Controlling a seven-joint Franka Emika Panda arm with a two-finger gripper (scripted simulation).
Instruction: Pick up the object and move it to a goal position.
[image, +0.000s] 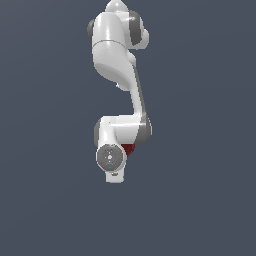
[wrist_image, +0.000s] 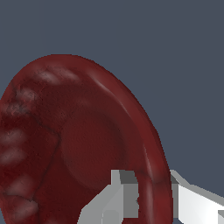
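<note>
The white arm's gripper (wrist_image: 151, 199) is clamping its two pale fingers (wrist_image: 116, 197) on either side of the rim of the dark red, dish-like roundish object (wrist_image: 83, 140); from the exterior view this object (image: 129, 149) is peeking out beneath the wrist. Grasping looks done; carrying to the goal, unmarked here, is remaining.

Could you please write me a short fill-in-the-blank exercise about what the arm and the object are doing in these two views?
1. The object is dark ____ in colour.
2. In the wrist view, the end effector has one finger on each ____ of the object's rim.
3. In the exterior view, the object is mostly ____ behind the arm.

Missing words: red; side; hidden
</note>
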